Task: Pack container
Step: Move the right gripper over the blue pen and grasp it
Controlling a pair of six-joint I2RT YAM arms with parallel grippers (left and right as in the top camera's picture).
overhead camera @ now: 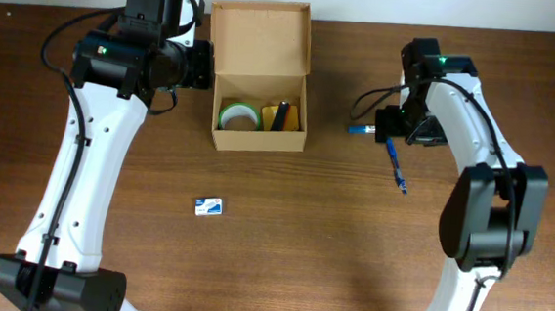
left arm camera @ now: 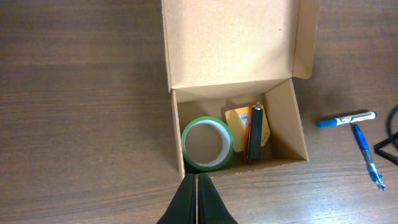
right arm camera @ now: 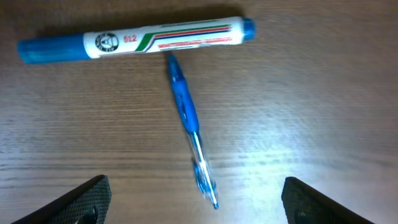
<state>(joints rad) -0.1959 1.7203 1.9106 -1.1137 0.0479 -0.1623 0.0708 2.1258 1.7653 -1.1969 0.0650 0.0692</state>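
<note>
The container is a tan cardboard box with its flap lid open toward the far edge; it also shows in the left wrist view. Inside are a green tape roll, a flat yellow item with cut corners and a dark flat item standing on edge. My left gripper is shut and empty, beside the box's left wall. My right gripper is open above a blue pen and a blue-and-white marker lying on the table.
A small white-and-blue packet lies on the brown wooden table in front of the box. The pen and marker lie right of the box, touching in a T shape.
</note>
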